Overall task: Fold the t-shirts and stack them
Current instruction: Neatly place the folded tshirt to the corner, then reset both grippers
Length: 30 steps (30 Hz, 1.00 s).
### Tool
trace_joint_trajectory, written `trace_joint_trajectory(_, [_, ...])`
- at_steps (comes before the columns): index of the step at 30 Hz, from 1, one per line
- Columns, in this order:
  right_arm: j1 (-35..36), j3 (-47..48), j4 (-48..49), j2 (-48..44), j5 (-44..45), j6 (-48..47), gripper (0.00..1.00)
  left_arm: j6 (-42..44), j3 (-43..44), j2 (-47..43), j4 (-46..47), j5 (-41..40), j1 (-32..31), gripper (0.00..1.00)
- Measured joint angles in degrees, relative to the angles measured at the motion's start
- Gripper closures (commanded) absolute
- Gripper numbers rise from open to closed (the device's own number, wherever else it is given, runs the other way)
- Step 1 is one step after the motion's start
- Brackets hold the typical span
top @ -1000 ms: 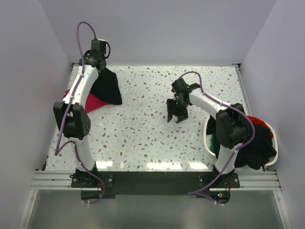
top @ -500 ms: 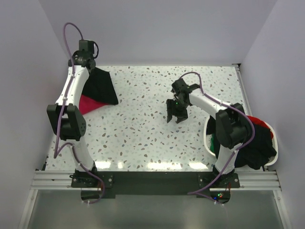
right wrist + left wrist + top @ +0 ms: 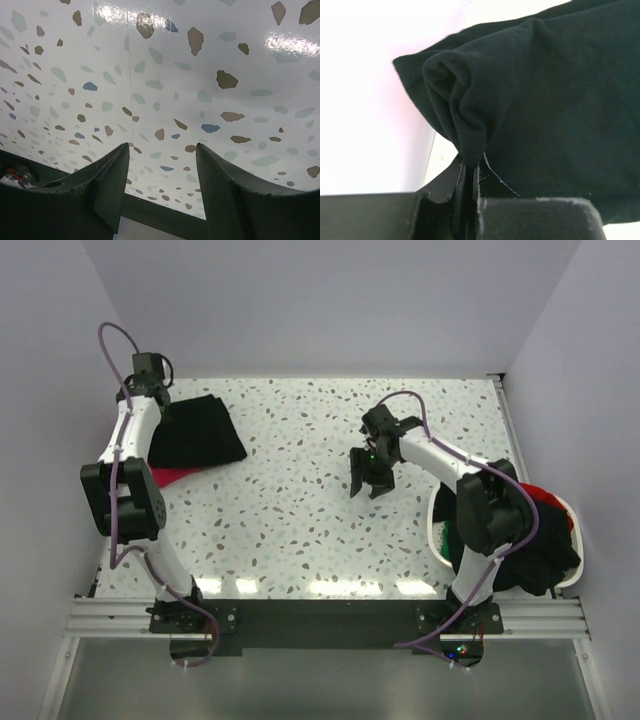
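Note:
A black t-shirt (image 3: pixel 200 430) lies at the table's far left, spread over a magenta-pink t-shirt (image 3: pixel 172 477) of which only a strip shows below it. My left gripper (image 3: pixel 156 403) is at the black shirt's far left corner, by the wall. In the left wrist view it (image 3: pixel 471 162) is shut on a bunched fold of the black t-shirt (image 3: pixel 555 100). My right gripper (image 3: pixel 368 486) hangs open over the bare table's middle. Nothing lies between its fingers (image 3: pixel 162 150).
A white basket (image 3: pixel 437 530) at the near right holds a heap of black, red and green t-shirts (image 3: pixel 540 540), beside the right arm's base. The left wall stands close to the left gripper. The speckled table (image 3: pixel 300 510) has raised edges.
My left gripper has moved left toward the wall, pulling the black t-shirt with it. The shirt now lies flatter and covers more of the pink one. The right arm has stayed still.

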Motion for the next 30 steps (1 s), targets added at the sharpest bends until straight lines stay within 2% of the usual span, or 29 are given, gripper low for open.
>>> trace_joint_trajectory(1, [0.0, -0.2, 0.0, -0.3, -0.1, 0.0, 0.41, -0.1, 0.0, 0.4, 0.1, 0.2, 0.6, 0.84])
trace_joint_trajectory(2, [0.0, -0.4, 0.0, -0.7, -0.1, 0.0, 0.41, -0.2, 0.0, 0.8, 0.4, 0.4, 1.1, 0.51])
trace_joint_trajectory(3, [0.0, -0.5, -0.1, -1.1, -0.1, 0.0, 0.40, -0.2, 0.4, 1.5, 0.2, 0.4, 1.7, 0.35])
trace_joint_trajectory(5, [0.0, -0.5, -0.1, -1.9, -0.1, 0.0, 0.40, -1.8, 2.1, 3.2, -0.3, -0.8, 2.4, 0.13])
trace_joint_trajectory(7, [0.0, -0.5, -0.2, -3.0, -0.1, 0.0, 0.40, -3.4, 3.6, 4.2, -0.6, -2.7, 3.0, 0.02])
trace_joint_trajectory(14, [0.0, -0.3, -0.9, -7.4, 0.6, 0.0, 0.40, -8.2, 4.1, 1.4, -1.3, -5.7, 3.3, 0.00])
trace_joint_trajectory(19, [0.0, -0.3, -0.7, -10.6, 2.1, -0.3, 0.40, -10.4, -3.4, -9.3, 0.6, -5.6, -0.6, 0.00])
trace_joint_trajectory(22, [0.0, -1.1, 0.0, -12.9, 3.5, -0.5, 0.40, -12.7, -9.3, -17.1, 2.7, -5.2, -9.0, 0.00])
trace_joint_trajectory(25, [0.0, -2.8, 0.3, -15.4, 5.1, -0.8, 0.40, -16.3, -16.2, -23.7, 5.7, -3.9, -20.3, 0.00])
trace_joint_trajectory(30, [0.0, -6.0, 1.5, -18.9, 8.1, -1.2, 0.40, -24.8, -27.1, -29.4, 8.8, -3.6, -38.8, 0.00])
